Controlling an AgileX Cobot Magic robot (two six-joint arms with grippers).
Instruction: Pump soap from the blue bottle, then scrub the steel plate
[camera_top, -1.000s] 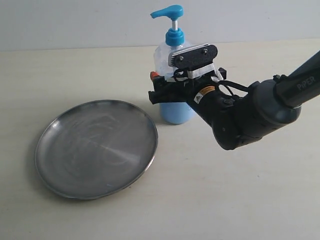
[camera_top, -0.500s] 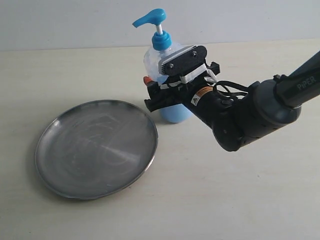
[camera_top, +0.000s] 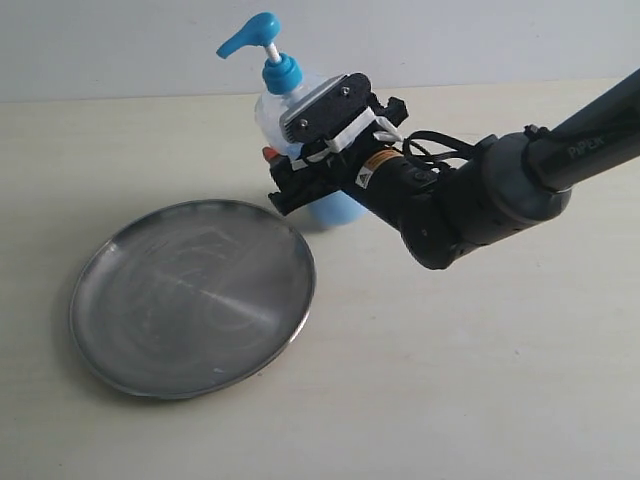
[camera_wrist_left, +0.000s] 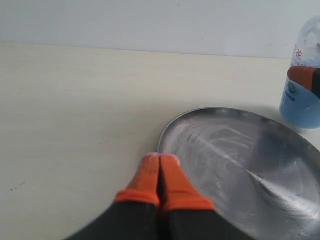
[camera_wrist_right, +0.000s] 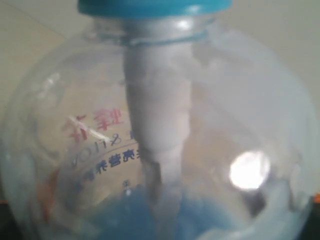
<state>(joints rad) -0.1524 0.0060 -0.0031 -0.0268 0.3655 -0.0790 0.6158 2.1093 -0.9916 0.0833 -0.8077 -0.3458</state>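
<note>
At the far rim of the steel plate (camera_top: 190, 300), the blue bottle (camera_top: 270, 112) leans toward the plate. The right gripper (camera_top: 282, 140) clamps it around the clear body, jaws set wide on it. Near the plate's rim, the left gripper (camera_wrist_left: 160, 172) is closed and empty. Recommended: bring the pump head (camera_top: 250, 35) over bare steel, hold the bottle firm, then press straight down. No soap blob is evident on the plate yet.

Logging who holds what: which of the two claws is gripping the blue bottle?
The right claw, clamped around the blue bottle. The left claw is shut and empty, near the steel plate.
</note>
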